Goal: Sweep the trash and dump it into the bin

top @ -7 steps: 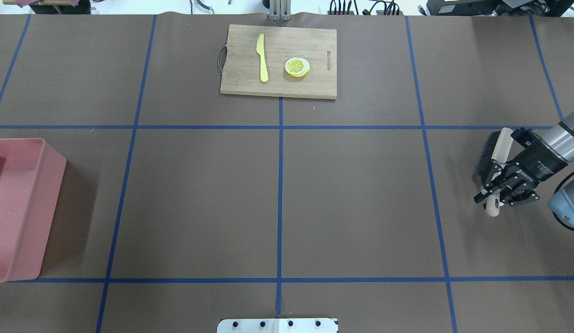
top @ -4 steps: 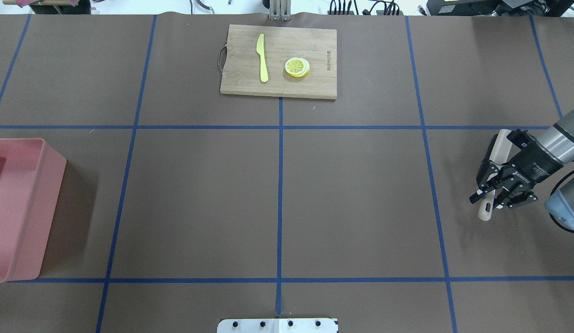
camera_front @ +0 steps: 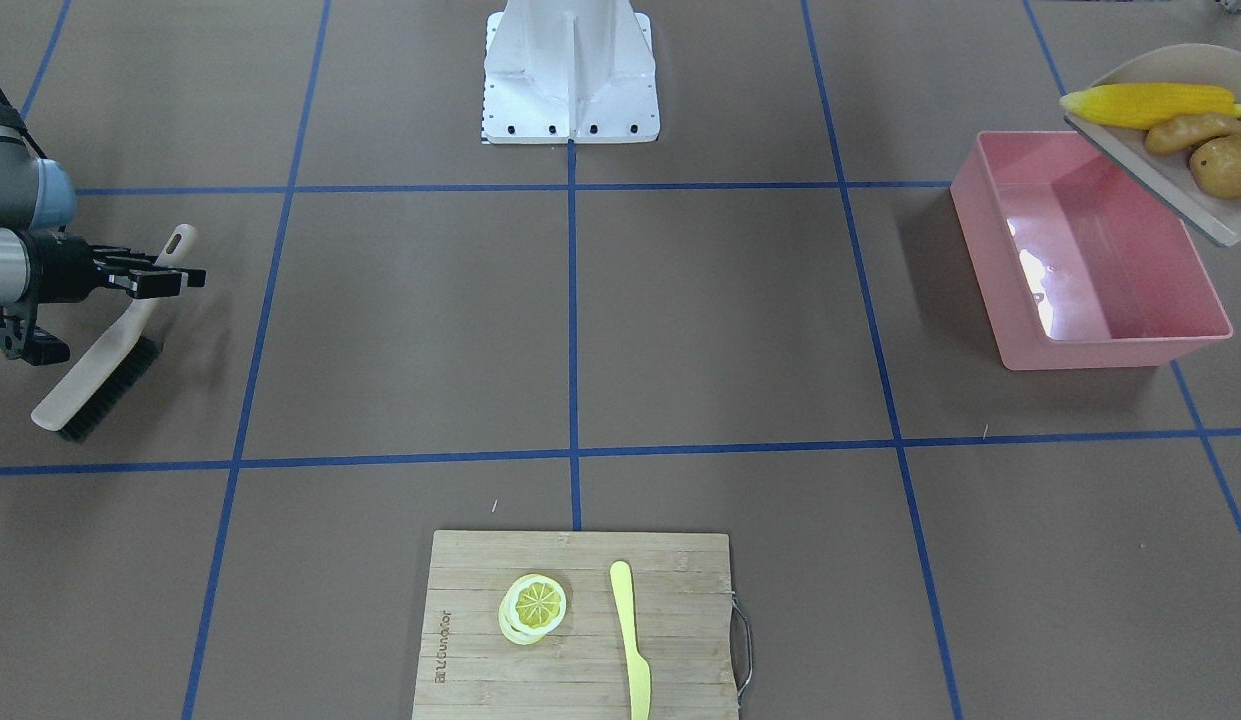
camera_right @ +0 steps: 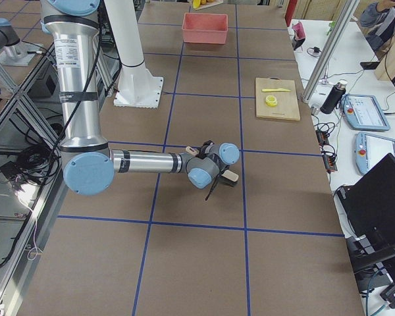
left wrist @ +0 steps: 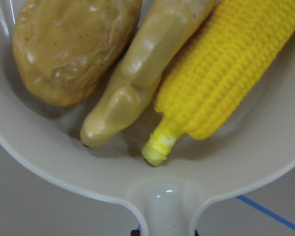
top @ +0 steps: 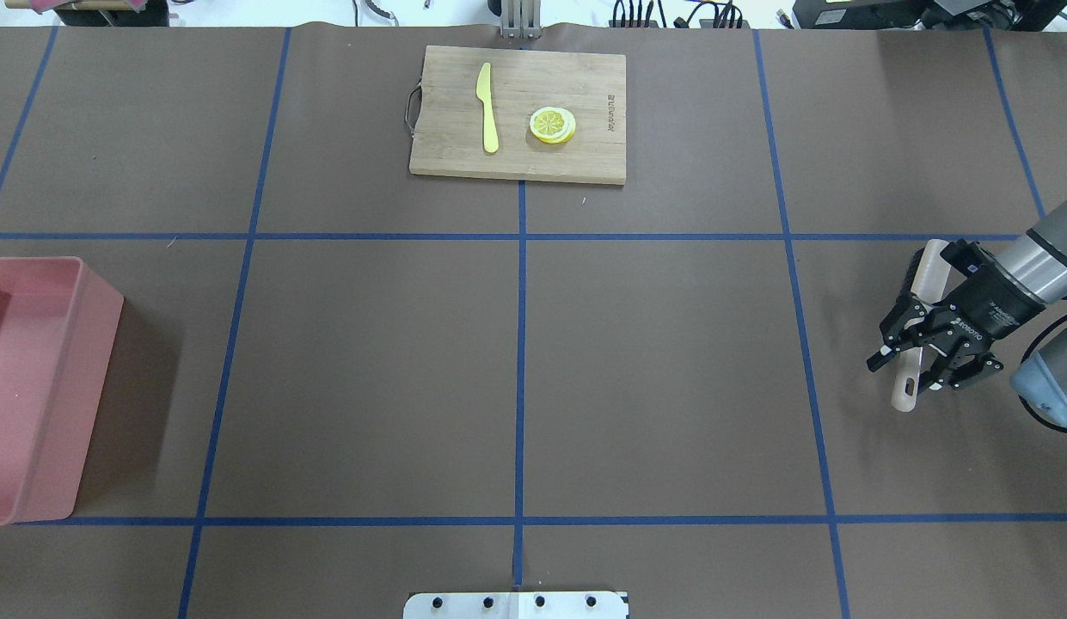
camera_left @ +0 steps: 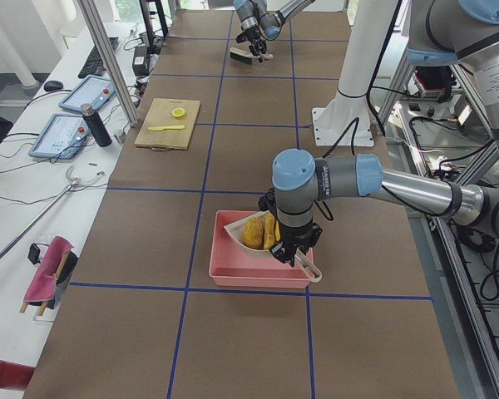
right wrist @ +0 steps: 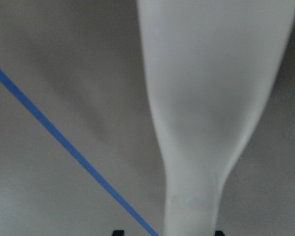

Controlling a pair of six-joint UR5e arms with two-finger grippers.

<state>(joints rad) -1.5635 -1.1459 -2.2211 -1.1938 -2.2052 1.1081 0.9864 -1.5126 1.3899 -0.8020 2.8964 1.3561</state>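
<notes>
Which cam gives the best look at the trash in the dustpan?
Left wrist-mounted: corn cob, root and potato fill the frame, side by side in the dustpan. Front-facing shows them small, at its corner, over the bin. Exterior left: partly hidden by the arm. Overhead: none.

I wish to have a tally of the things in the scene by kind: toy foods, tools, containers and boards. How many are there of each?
Toy foods: 4 (corn cob, ginger root, potato, lemon slice)
Tools: 3 (dustpan, brush, knife)
Containers: 1 (bin)
Boards: 1 (cutting board)
Total: 9
</notes>
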